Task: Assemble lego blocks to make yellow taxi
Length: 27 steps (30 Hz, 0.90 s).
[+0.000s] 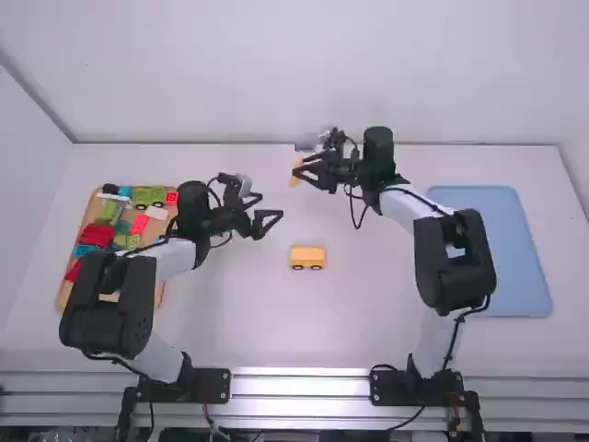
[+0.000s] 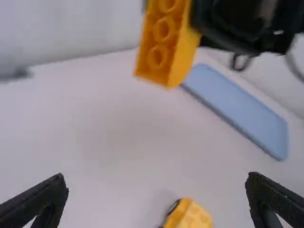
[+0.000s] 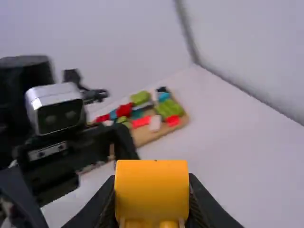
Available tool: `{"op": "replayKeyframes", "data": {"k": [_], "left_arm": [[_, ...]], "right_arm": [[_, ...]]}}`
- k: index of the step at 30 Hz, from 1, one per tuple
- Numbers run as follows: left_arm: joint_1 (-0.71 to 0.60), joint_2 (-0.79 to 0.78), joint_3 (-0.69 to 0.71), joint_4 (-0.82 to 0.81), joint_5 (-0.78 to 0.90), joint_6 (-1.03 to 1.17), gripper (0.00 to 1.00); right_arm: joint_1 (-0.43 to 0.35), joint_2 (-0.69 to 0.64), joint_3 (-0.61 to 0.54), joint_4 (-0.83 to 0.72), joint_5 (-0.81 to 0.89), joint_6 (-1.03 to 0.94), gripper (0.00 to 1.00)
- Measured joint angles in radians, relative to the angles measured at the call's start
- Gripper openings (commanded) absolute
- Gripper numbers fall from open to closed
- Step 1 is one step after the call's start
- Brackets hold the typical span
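Nearest the camera in the right wrist view, a yellow block (image 3: pixel 152 187) is being pinched between the right jaws, which are gripping it by its sides above the bench (image 3: pixel 237 166). Beyond it, the left arm (image 3: pixel 90 147) is extending its jaws, and a wooden tray (image 3: pixel 148 137) is holding mixed blocks.

Left wrist view: the left jaws are standing wide apart, gripping nothing. Farther off, the held block is showing a row of rings on one face, while a yellow wheeled base (image 2: pixel 190 216) is sitting lower down. A blue tray (image 2: pixel 237 109) is lying behind.

High view: the wheeled base is resting upright on the bench between the arms, nearer the camera than the raised block held by the right arm (image 1: pixel 405 207). The step in hand is probably calling for stacking: turning the block's joining face down, squaring its edges over the base, then pressing straight down and evenly while the left jaws are lightly bracing the base. A tilted approach is risking a half-seated joint or a rolling base.
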Motion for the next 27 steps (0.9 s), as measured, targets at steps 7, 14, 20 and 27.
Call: {"op": "replayKeyframes", "data": {"k": [7, 14, 20, 27], "left_arm": [[0.000, 0.000, 0.000, -0.144, -0.343, 0.008, 0.99], [0.005, -0.027, 0.011, -0.240, -0.537, -0.026, 0.99], [0.003, -0.232, 0.021, -0.403, -0.710, -0.019, 0.99], [0.000, -0.576, 0.034, -0.615, -0.912, -0.019, 0.99]], "right_arm": [[0.065, -0.027, 0.000, -0.373, 0.402, -0.121, 0.15], [0.183, -0.130, 0.032, -0.686, 0.720, -0.250, 0.09], [0.229, -0.134, 0.043, -0.768, 0.801, -0.323, 0.10], [0.286, -0.134, 0.043, -0.785, 0.827, -0.404, 0.10]]}}
